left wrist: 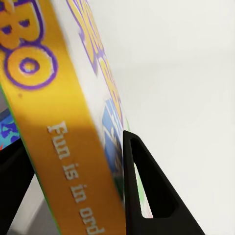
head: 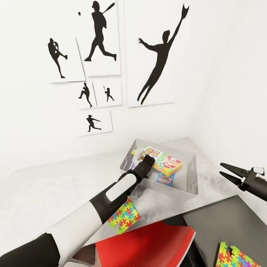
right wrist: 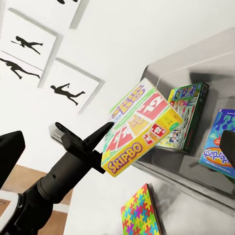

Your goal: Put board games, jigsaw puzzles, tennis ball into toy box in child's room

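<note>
Red chair back (head: 148, 244) sits nearest in the head view, beyond it the left gripper (head: 142, 157) pinching the Skip-Bo box (head: 163, 159) above the toy box (head: 185, 185) for release, right gripper (head: 227, 171) spread, empty; the left wrist view shows its fingers (left wrist: 152, 196) clamping that box's edge; the right wrist view shows it tilted over two boxed games (right wrist: 188, 117).

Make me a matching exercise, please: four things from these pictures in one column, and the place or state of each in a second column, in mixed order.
1. Skip-Bo box
2. blue board game
3. jigsaw puzzle beside the left arm
4. right end effector

a. open, holding nothing
b. lying inside the toy box
c. on the pale table, outside the toy box
d. gripped by the left end effector

Pairs: 1-d, 2-b, 3-c, 4-a.
</note>
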Motion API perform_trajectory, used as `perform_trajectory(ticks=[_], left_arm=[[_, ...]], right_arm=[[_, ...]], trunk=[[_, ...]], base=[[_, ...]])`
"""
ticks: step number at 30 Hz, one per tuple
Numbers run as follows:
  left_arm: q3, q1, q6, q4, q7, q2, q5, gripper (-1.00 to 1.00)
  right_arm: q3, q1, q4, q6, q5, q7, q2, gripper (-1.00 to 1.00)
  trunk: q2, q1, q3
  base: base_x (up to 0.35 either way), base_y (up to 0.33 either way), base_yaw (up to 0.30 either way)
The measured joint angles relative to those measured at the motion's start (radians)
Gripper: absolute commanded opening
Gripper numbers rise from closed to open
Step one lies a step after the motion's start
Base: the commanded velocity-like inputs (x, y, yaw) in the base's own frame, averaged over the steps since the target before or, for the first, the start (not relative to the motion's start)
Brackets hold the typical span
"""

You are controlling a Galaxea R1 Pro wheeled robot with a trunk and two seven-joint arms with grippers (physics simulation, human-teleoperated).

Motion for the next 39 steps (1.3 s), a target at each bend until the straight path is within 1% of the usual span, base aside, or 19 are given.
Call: perform_trajectory(ticks=[2,3,24,28,33,39], left_arm=[[0.0,0.0,0.0,0.0,0.0,0.0,0.001,-1.0],[0.0,0.0,0.0,0.0,0.0,0.0,0.001,1.0],[0.002,0.0,0.001,-0.004,-0.001,0.0,0.003,1.0],[0.003,0.0,0.004,-0.025,0.001,0.0,0.003,1.0],[0.001,0.0,0.011,-0.083,0.005,0.0,0.004,1.0],[0.001,0.0,0.013,-0.097,0.005,0.0,0.004,1.0]], right_arm=[[0.0,0.0,0.0,0.0,0.0,0.0,0.0,1.0],[0.0,0.0,0.0,0.0,0.0,0.0,0.0,1.0],[-0.002,0.0,0.0,0.0,0.0,0.0,0.0,1.0],[-0.002,0.0,0.0,0.0,0.0,0.0,0.0,1.0],[-0.002,0.001,0.0,0.0,0.0,0.0,0.0,1.0],[-0.003,0.001,0.0,0.0,0.001,0.001,0.0,1.0]], trunk=[[0.0,0.0,0.0],[0.0,0.0,0.0],[0.0,0.0,0.0],[0.0,0.0,0.0],[0.0,0.0,0.0],[0.0,0.0,0.0]], base=[[0.0,0.0,0.0],[0.0,0.0,0.0],[0.0,0.0,0.0],[0.0,0.0,0.0],[0.0,0.0,0.0],[0.0,0.0,0.0]])
